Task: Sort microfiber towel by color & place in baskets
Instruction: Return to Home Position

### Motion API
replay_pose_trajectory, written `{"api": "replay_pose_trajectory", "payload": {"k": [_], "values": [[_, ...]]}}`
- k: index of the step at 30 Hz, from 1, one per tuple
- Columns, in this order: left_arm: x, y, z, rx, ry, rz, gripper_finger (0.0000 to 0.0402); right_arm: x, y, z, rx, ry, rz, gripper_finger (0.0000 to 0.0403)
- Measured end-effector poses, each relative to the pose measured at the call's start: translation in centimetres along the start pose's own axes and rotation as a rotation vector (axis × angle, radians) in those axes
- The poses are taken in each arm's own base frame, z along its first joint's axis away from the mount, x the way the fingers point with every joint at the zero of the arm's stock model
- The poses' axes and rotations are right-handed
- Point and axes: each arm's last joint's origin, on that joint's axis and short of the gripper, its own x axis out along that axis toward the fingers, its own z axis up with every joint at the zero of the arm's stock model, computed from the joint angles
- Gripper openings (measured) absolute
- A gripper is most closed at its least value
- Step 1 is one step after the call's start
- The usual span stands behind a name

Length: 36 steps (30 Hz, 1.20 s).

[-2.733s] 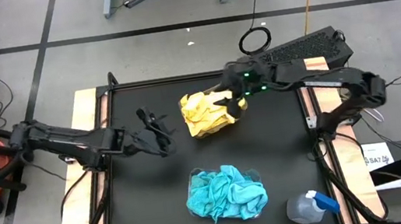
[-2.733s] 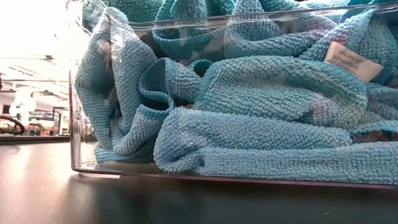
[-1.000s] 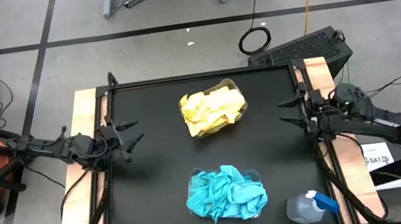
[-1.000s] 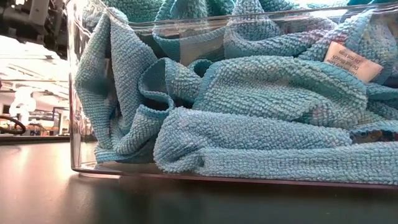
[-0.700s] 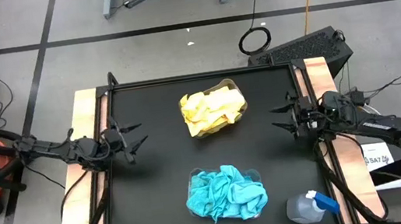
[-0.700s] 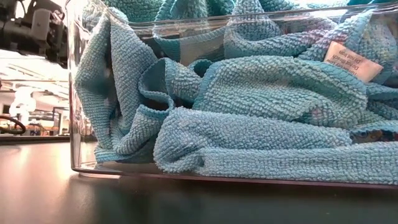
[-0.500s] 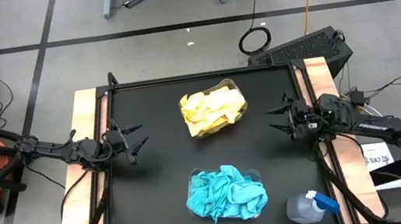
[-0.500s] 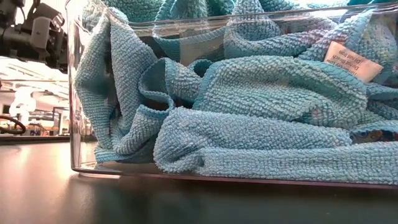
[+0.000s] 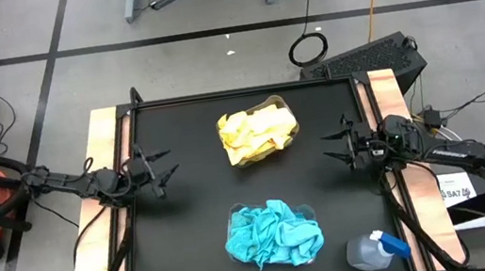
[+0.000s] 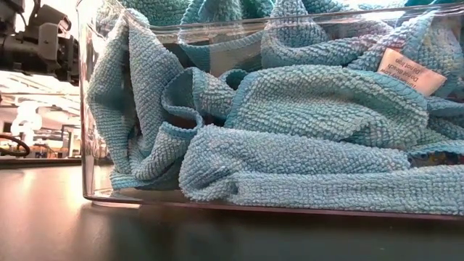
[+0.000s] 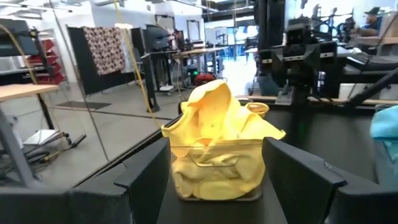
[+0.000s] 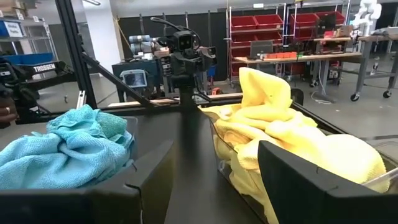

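Yellow microfiber towels [image 9: 257,133] are heaped in a clear basket [image 11: 217,186] at the table's far middle, rising above its rim. Turquoise towels [image 9: 273,234] fill the second clear basket [image 10: 87,145] at the near middle, and some hang over its wall. Both baskets stand on the black table. My left gripper [image 9: 166,163] hangs open by the left edge, level, pointing at the yellow basket [image 11: 214,186]. My right gripper [image 9: 327,148] hangs open by the right edge, level, pointing across the table [image 12: 214,186]. Neither has anything between its fingers.
A clear spray bottle with a blue trigger [image 9: 377,249] lies at the near right corner. Wooden rails [image 9: 105,136] run along the table's left and right sides. Bare black tabletop [image 9: 204,198] lies between the grippers and the baskets. Dark arm parts [image 10: 36,43] show at the low view's upper left.
Both arms have sunk toward the table and now hang level. My right gripper has also drawn back from the yellow basket to the right rail. Both grippers stay open at the same width. The towels and baskets have not moved.
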Motion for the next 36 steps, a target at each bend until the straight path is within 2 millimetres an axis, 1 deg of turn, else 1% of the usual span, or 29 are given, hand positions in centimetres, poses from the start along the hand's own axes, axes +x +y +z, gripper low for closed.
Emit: {"api": "replay_pose_trajectory", "payload": {"k": [4, 8, 10, 13, 17, 19, 25, 31, 36], "values": [[0.0, 0.18, -0.06, -0.008, 0.01, 0.065, 0.026, 0.01, 0.06, -0.01, 0.002, 0.003, 0.022, 0.0221], [-0.03, 0.42, -0.15, 0.005, 0.025, 0.148, 0.026, -0.04, 0.53, 0.07, -0.006, 0.005, 0.182, 0.0221], [-0.03, 0.45, -0.17, 0.006, 0.027, 0.161, 0.026, -0.08, 0.73, 0.09, -0.008, 0.008, 0.251, 0.0221], [-0.03, 0.45, -0.17, 0.009, 0.028, 0.161, 0.026, -0.1, 0.82, 0.08, -0.008, 0.011, 0.284, 0.0221], [-0.03, 0.45, -0.18, 0.001, 0.028, 0.161, 0.026, -0.07, 0.74, 0.08, -0.005, 0.01, 0.259, 0.0221], [-0.03, 0.45, -0.18, 0.001, 0.028, 0.161, 0.026, -0.04, 0.71, 0.05, 0.022, 0.016, 0.251, 0.0221], [-0.03, 0.45, -0.19, 0.001, 0.027, 0.161, 0.026, -0.06, 0.81, 0.07, 0.074, 0.026, 0.284, 0.0222], [-0.03, 0.45, -0.19, 0.0, 0.027, 0.161, 0.026, 0.05, 0.25, 0.04, 0.13, 0.01, 0.089, 0.0222], [-0.03, 0.45, -0.2, 0.0, 0.028, 0.161, 0.026, 0.06, 0.2, 0.04, 0.129, 0.007, 0.074, 0.0222]]}}
